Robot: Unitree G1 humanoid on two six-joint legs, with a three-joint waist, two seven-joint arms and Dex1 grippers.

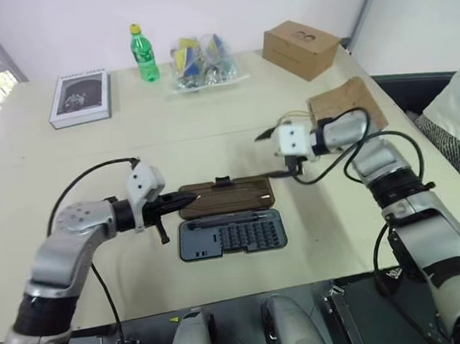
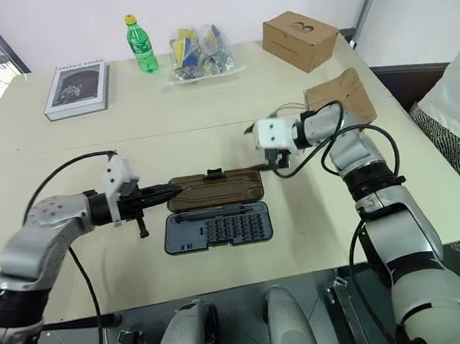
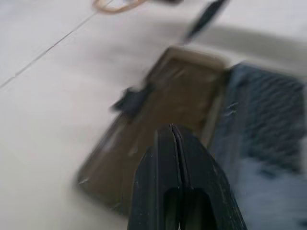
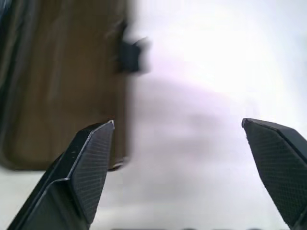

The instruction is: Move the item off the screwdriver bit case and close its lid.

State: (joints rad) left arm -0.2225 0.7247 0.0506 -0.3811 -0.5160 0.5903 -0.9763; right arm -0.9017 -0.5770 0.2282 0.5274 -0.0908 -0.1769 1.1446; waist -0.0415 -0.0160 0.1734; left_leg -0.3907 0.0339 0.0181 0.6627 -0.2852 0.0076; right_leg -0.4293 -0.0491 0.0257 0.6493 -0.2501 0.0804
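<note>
The screwdriver bit case (image 1: 231, 236) lies open near the table's front, its blue-grey tray showing rows of bits. Its smoky brown lid (image 1: 225, 195) lies flat on the table behind the tray, with the black latch tab (image 1: 222, 180) on the far edge. My left gripper (image 1: 191, 199) is shut and empty, its tip at the lid's left end. My right gripper (image 1: 267, 155) hangs open and empty just above the lid's right end. The item, a flat brown paper bag (image 1: 346, 101), rests on the table to the right of the case, behind my right arm.
Along the far side of the table stand a grey book (image 1: 81, 96), a green bottle (image 1: 143, 53), a clear packet of small goods (image 1: 201, 61) and a brown cardboard box (image 1: 301, 47). The table's front edge (image 1: 247, 286) runs close to the tray.
</note>
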